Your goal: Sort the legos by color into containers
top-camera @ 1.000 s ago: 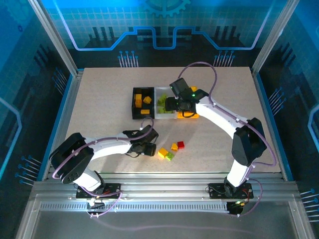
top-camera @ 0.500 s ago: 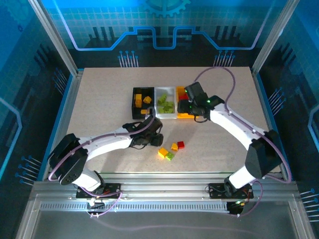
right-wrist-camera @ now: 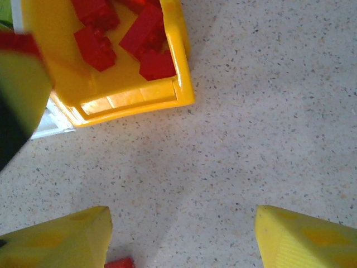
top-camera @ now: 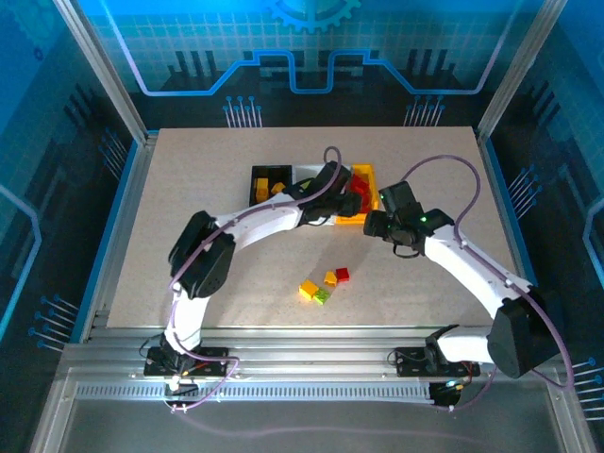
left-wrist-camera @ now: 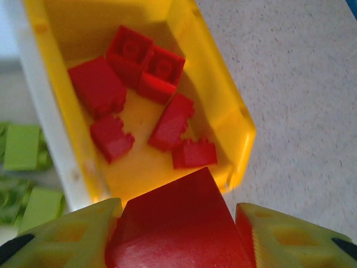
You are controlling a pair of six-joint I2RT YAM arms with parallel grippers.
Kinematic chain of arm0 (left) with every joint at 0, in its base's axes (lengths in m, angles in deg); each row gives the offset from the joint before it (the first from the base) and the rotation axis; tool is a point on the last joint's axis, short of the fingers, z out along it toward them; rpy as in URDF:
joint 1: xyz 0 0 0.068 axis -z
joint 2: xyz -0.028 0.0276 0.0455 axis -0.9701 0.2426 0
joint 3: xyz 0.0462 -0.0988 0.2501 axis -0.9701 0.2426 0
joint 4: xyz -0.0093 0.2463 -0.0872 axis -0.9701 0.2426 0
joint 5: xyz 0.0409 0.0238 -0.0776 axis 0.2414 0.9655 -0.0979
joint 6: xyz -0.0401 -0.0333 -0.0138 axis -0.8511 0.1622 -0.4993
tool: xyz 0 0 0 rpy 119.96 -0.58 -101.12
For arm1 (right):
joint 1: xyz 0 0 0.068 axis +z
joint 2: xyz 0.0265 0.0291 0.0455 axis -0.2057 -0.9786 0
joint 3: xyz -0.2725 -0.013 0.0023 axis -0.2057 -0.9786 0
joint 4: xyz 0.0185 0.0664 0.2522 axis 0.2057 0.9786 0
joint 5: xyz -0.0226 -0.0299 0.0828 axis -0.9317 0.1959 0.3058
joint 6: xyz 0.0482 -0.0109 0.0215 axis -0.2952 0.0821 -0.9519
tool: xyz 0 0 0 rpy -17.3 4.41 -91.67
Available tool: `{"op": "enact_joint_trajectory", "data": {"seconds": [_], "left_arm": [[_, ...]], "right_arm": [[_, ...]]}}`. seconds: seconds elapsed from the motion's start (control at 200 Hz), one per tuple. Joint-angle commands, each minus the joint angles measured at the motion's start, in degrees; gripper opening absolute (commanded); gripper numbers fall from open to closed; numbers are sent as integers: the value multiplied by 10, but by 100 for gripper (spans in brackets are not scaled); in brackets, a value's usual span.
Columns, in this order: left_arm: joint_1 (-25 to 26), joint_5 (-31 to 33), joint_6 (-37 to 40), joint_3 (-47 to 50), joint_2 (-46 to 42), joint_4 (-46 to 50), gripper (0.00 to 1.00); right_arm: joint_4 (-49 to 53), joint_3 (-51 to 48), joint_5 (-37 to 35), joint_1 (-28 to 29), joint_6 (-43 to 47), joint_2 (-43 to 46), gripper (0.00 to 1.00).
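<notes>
Left claw (left-wrist-camera: 179, 237): we are finding it clamped on a red brick (left-wrist-camera: 173, 206) at the bottom edge of the left wrist view, hanging over the near end of the yellow-orange bin (left-wrist-camera: 226, 106). We are listing several loose red bricks (left-wrist-camera: 170, 120) lying on that bin's floor. The white bin (left-wrist-camera: 47, 120) is touching its left wall, and lime green bricks (left-wrist-camera: 22, 146) are showing in it at the left edge.

Right claw (right-wrist-camera: 181, 237): we are recording its fingers (right-wrist-camera: 58, 240) spread wide with nothing between them, hovering over bare table (right-wrist-camera: 262, 111) to the lower right of the yellow-orange bin.

In the overhead view we are noting the black bin (top-camera: 253, 196) at the left end of the row, holding yellow-orange bricks (top-camera: 275, 186). Four loose bricks are lying close together on the table at lower centre: a yellow one (top-camera: 309, 290), a green one (top-camera: 322, 297), an orange one (top-camera: 330, 277) and a red one (top-camera: 343, 274).
</notes>
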Motion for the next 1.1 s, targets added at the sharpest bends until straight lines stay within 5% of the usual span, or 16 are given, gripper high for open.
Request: {"op": "enact_joint_trajectory", "data": {"seconds": [0.0, 0.26, 0.52, 0.63, 0.916, 1.096], "left_arm": [[-8, -5, 6, -68, 45, -14, 42], [-14, -19, -13, -162, 116, 13, 64], [-13, -32, -32, -123, 64, -14, 89], [-13, -38, -46, -67, 13, -45, 99], [-18, -15, -79, 183, -183, -131, 99], [-31, 23, -111, 375, -339, -136, 99]], "right_arm": [[2, -13, 2, -9, -12, 16, 70], [0, -19, 7, -11, -8, 22, 70], [-4, -18, 26, -11, -4, 23, 71], [-6, -22, 45, -6, 4, 18, 72], [-18, -30, 93, 58, 44, -15, 72], [-35, -8, 109, 147, 85, -68, 71]]}}
